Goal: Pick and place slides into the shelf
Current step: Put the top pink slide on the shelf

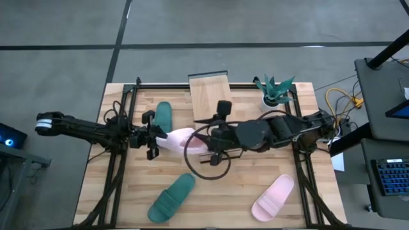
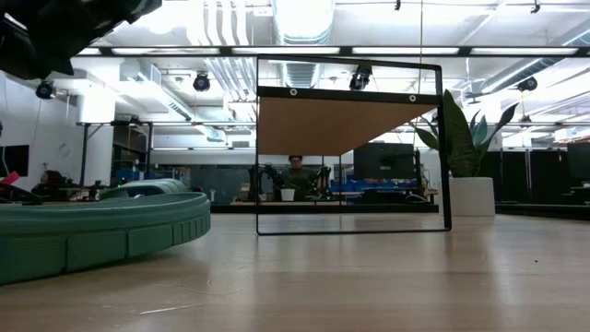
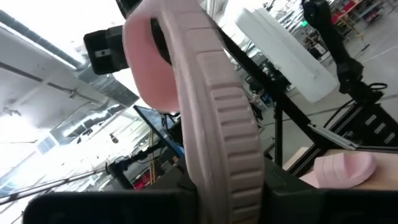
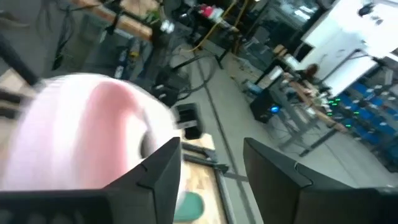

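Note:
My left gripper [image 1: 155,137] is shut on a pale pink slide [image 1: 180,139], held above the middle of the table. The slide fills the left wrist view [image 3: 211,112]. My right gripper [image 1: 211,144] is open at the slide's other end. In the right wrist view [image 4: 211,171] the slide [image 4: 81,130] lies beside one finger, outside the gap. A teal slide [image 1: 163,117] lies on the table at the far left, and another [image 1: 171,197] lies near the front. The second pink slide [image 1: 273,197] lies front right. The shelf [image 1: 209,96] stands at the far middle. My left gripper pinches the pink slide's sole at its near end [image 3: 227,177] between its two fingers. The fingers come in level from the table's left side. The slide is held roughly level, reaches away from the fingers toward the right arm, and is clear of the table. My right gripper's fingers [image 4: 155,174] stand beside the slide's blurred end. I cannot tell whether they touch it.
A potted plant [image 1: 275,91] stands at the far right beside the shelf. A black cable loop [image 1: 208,167] hangs under the right arm. In the low view the shelf's wire frame [image 2: 350,148] stands ahead, with a teal slide [image 2: 92,231] at the left.

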Motion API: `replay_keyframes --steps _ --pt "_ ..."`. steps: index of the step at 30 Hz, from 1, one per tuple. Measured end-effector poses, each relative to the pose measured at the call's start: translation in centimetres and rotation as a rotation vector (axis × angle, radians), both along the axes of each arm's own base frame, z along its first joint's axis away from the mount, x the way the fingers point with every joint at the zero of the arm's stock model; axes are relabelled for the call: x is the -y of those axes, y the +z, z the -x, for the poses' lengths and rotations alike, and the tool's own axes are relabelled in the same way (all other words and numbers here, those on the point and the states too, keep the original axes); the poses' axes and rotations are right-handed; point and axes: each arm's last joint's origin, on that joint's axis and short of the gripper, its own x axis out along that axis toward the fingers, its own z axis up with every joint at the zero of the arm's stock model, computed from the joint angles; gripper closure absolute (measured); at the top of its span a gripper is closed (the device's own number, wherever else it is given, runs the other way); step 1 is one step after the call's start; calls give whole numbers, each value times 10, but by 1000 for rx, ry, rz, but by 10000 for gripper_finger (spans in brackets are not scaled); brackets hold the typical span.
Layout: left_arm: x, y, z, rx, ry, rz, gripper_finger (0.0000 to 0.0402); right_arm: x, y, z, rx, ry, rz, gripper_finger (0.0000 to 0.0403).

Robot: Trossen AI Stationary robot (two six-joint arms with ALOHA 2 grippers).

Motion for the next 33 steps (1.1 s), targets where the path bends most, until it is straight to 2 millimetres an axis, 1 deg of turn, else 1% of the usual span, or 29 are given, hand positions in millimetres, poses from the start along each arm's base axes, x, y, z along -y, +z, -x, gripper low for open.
replay_keyframes --steps 3,7,9,11,15,18,21,26,29,33 --pt "0 2 3 6 -1 -1 359 3 10 9 2 -19 5 238" --pt "0 3 7 0 18 6 360 6 14 16 -26 -68 4 241" --pt "-1 1 7 -20 56 0 360 9 17 20 -23 -107 -19 244" --pt "-3 -3 6 -61 140 -18 360 11 20 24 -17 -137 -42 246" --pt "-9 -14 0 -152 351 -34 360 13 20 28 -35 -149 -55 251" --pt "-12 -18 -5 -187 463 -45 360 12 18 27 -47 -149 -50 255" --pt "-13 -23 -10 -226 509 -60 360 12 18 28 -51 -151 -47 258" --pt "-12 -33 -21 -302 585 -90 360 14 15 29 -72 -214 -11 265" --pt "-6 -39 -28 -348 641 -140 360 15 14 30 -81 -230 0 269" --pt "5 -39 -38 -378 729 -192 360 16 15 31 -75 -267 15 273"
